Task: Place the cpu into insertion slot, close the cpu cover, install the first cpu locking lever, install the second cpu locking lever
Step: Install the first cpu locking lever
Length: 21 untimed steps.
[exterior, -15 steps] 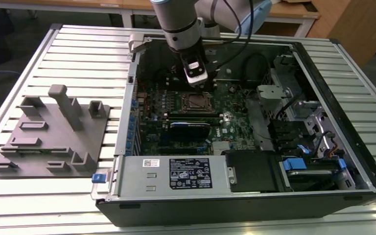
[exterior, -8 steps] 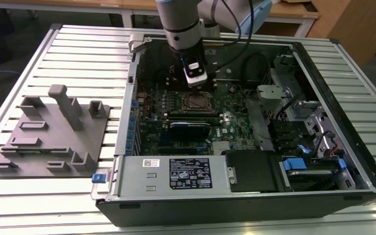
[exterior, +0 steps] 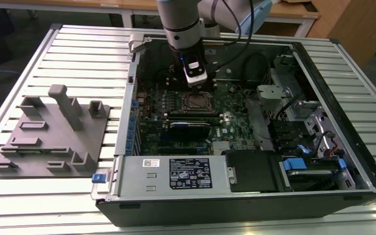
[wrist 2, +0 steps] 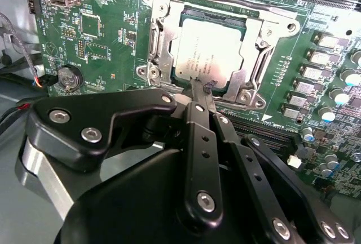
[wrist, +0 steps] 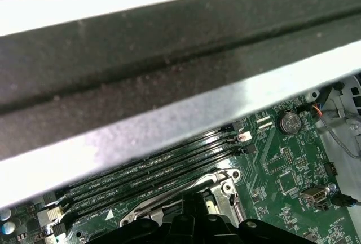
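The cpu (wrist 2: 211, 47), a dull silvery square, lies flat in the insertion slot (exterior: 195, 102) on the green motherboard. The cpu cover (wrist 2: 162, 49), a thin metal frame with a square window, lies down around the chip. My gripper (wrist 2: 199, 84) is shut, its two thin black fingers (wrist 2: 194, 109) pressed together, with the tips at the edge of the cover beside the chip. In the exterior view my gripper (exterior: 197, 84) hangs just above the far side of the slot. In the first wrist view a thin silvery lever rod (wrist: 169, 198) runs along the socket frame (wrist: 228, 186).
The open computer case (exterior: 344, 98) surrounds the board; its wall (wrist: 169, 58) is close to the arm. Long black memory slots (wrist: 158, 171) run beside the socket. A power supply (exterior: 175, 174) sits at the front, and a grey fixture plate (exterior: 51, 132) at the exterior view's left.
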{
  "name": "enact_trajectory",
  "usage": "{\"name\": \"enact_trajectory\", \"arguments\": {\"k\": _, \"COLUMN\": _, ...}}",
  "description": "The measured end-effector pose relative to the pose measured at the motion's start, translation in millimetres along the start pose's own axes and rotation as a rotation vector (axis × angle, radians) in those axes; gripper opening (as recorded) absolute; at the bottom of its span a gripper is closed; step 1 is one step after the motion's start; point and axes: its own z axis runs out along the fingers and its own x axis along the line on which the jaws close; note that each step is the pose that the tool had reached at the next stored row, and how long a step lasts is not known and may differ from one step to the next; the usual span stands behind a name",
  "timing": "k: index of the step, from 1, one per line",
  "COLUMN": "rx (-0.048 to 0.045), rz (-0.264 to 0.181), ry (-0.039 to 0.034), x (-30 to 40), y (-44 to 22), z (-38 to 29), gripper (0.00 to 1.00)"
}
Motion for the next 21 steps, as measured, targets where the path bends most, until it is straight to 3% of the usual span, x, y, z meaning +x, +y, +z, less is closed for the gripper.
{"name": "enact_trajectory", "arguments": {"k": 6, "rx": 0.0004, "rz": 0.0, "ry": 0.0017, "x": -0.1, "y": 0.0, "z": 0.0, "gripper": 0.1}}
{"name": "enact_trajectory", "arguments": {"k": 8, "rx": 0.0066, "rz": 0.001, "ry": 0.0169, "x": -0.2, "y": 0.0, "z": 0.0, "gripper": 0.1}}
{"name": "enact_trajectory", "arguments": {"k": 11, "rx": 0.0222, "rz": 0.003, "ry": 0.0584, "x": -0.6, "y": 0.2, "z": 0.5, "gripper": 0.1}}
{"name": "enact_trajectory", "arguments": {"k": 12, "rx": 0.0253, "rz": 0.003, "ry": 0.0658, "x": -0.7, "y": 0.2, "z": 0.5, "gripper": 0.1}}
{"name": "enact_trajectory", "arguments": {"k": 21, "rx": 0.0268, "rz": 0.003, "ry": 0.0693, "x": -0.9, "y": 0.4, "z": -0.4, "gripper": 0.1}}
